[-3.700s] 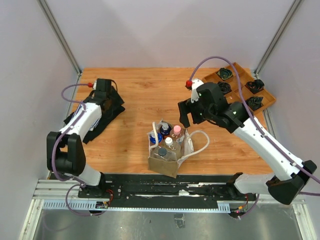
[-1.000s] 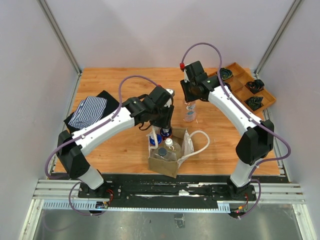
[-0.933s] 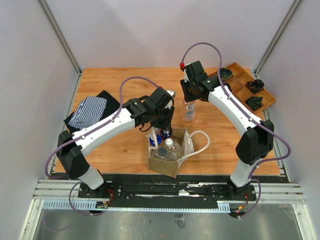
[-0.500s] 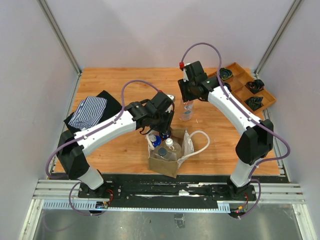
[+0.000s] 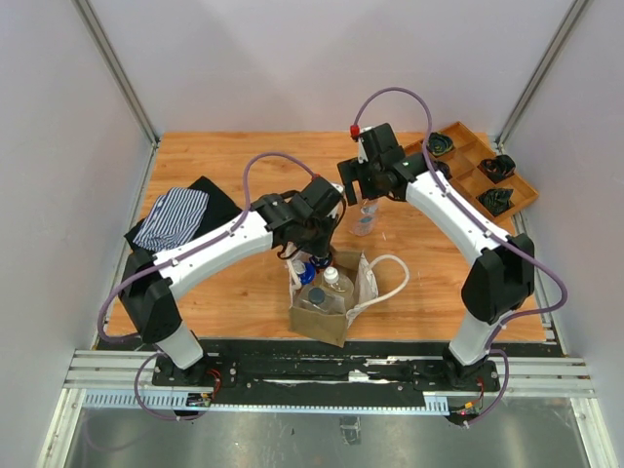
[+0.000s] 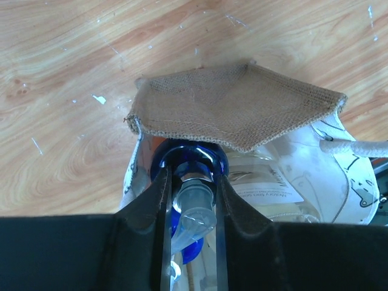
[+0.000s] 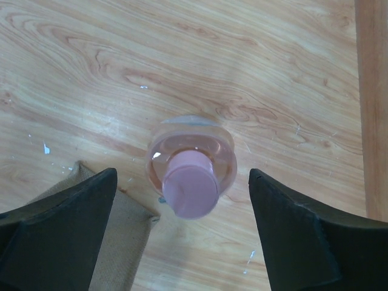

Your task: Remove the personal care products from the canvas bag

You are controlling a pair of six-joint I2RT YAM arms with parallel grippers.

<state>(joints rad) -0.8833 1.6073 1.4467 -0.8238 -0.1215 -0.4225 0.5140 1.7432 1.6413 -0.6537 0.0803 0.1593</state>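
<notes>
the blue-capped bottle (image 6: 191, 159) is sitting inside the canvas bag (image 5: 325, 310) at the table's (image 5: 244, 166) near middle, the left gripper (image 6: 192, 180) is clamping its cap between narrowed fingers, and at the bag's 1 o'clock the pink-capped bottle (image 7: 190, 180) is standing upright beneath the right gripper (image 7: 182, 177), which is gaping wide and gripping nothing.

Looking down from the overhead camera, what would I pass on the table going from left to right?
folded striped and black clothing → canvas bag → wooden compartment tray
</notes>
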